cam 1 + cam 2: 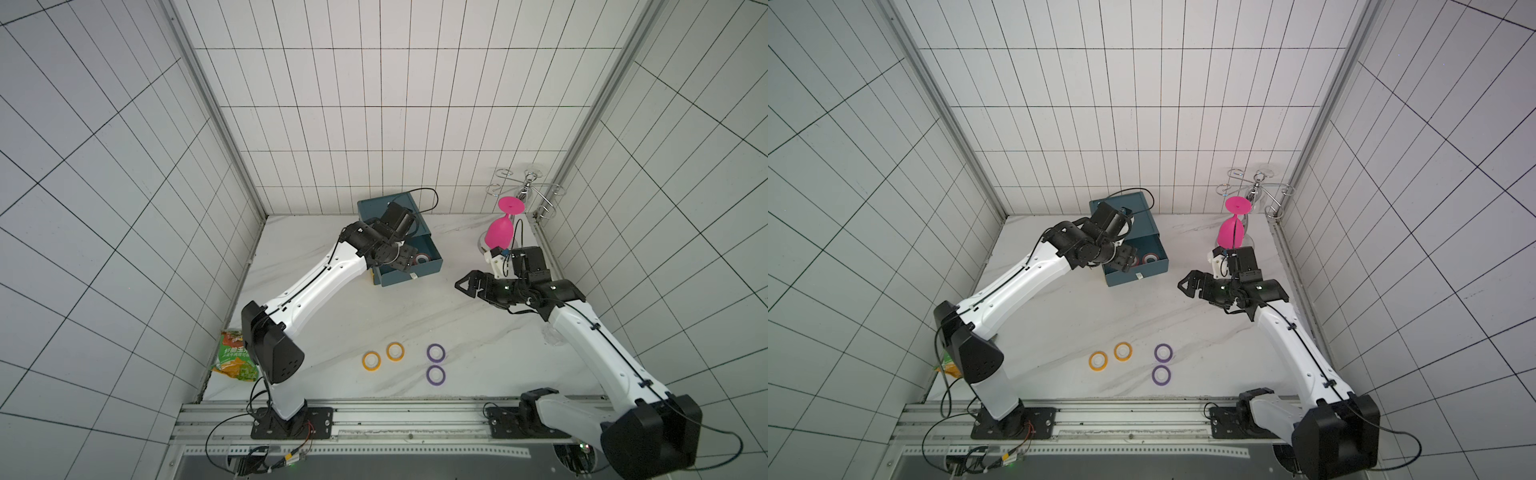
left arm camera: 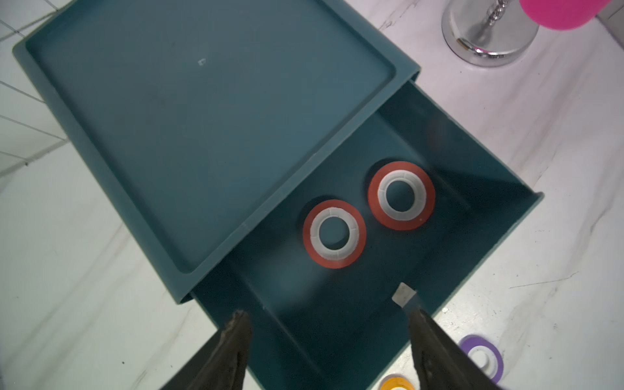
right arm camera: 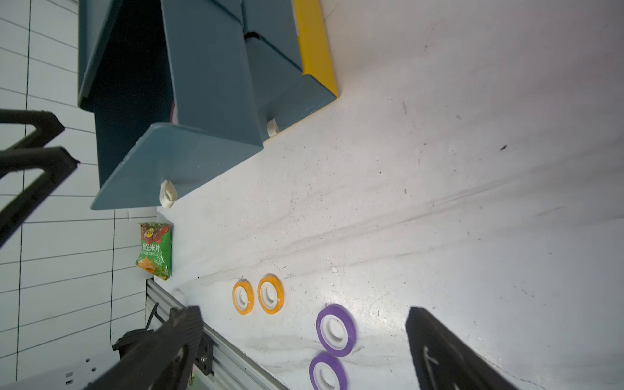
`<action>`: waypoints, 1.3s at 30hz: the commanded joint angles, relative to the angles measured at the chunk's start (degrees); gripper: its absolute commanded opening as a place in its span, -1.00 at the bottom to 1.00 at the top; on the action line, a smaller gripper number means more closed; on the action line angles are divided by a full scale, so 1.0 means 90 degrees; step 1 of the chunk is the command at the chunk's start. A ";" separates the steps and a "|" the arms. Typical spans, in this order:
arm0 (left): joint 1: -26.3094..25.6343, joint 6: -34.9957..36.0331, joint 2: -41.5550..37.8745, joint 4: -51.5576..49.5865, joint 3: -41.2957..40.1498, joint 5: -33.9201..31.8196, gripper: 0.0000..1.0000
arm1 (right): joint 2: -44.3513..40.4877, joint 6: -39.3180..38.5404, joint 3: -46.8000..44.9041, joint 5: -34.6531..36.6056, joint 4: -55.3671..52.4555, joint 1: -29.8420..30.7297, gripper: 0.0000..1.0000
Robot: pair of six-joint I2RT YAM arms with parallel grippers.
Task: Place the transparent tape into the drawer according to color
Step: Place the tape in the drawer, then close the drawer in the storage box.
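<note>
Left wrist view: the left gripper (image 2: 327, 313), released and empty, hangs above the open teal drawer (image 2: 489, 219) holding two red tape rings (image 2: 334, 233) (image 2: 401, 196); the right gripper (image 3: 303, 311) is also released.

Covered by the left gripper (image 1: 402, 262) in a top view: much of the drawer (image 1: 430, 270) floor, with only one red tape ring (image 1: 422, 259) showing. Tucked behind the left arm's shoulder (image 1: 270, 345) in both top views: part of the snack bag (image 1: 232, 359). Cut off by the left wrist view's edge: an orange tape ring (image 2: 396, 384), the pink glass (image 2: 560, 13) and the silver stand (image 2: 489, 37); half behind a finger (image 2: 435, 354) there, a purple tape ring (image 2: 486, 347). Cut by the right wrist view's edge: the front purple tape ring (image 3: 327, 371) and the cabinet (image 3: 209, 77).
</note>
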 commanded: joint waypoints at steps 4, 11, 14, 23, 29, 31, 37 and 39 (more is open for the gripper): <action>0.0860 -0.0465 -0.0785 0.1052 -0.0461 0.1080 0.81 | 0.0310 -0.0364 0.0479 0.0656 0.0426 0.0687 0.97; 0.1418 -0.0543 -0.0529 0.1086 -0.0321 0.1434 0.87 | 0.0816 -0.0645 0.0776 0.1217 0.0830 0.1433 0.86; 0.1585 -0.0605 -0.0344 0.1204 -0.0326 0.1547 0.87 | 0.1017 -0.0759 0.0941 0.1507 0.0899 0.1685 0.80; 0.1901 -0.0896 0.0147 0.1858 -0.0431 0.1642 0.72 | 0.1315 -0.0941 0.0945 0.1865 0.1475 0.2120 0.74; 0.2005 -0.0886 0.0486 0.1863 -0.0378 0.1754 0.42 | 0.1539 -0.1014 0.0948 0.2100 0.1810 0.2326 0.69; 0.2000 -0.0870 0.0540 0.1865 -0.0410 0.1775 0.32 | 0.1617 -0.1029 0.0968 0.2132 0.1918 0.2354 0.68; 0.2015 -0.0856 0.0630 0.1707 -0.0491 0.1793 0.08 | 0.1794 -0.1072 0.1021 0.2200 0.2231 0.2424 0.60; 0.2019 -0.0847 0.0640 0.1663 -0.0500 0.1793 0.03 | 0.1837 -0.1096 0.1032 0.2240 0.2350 0.2461 0.57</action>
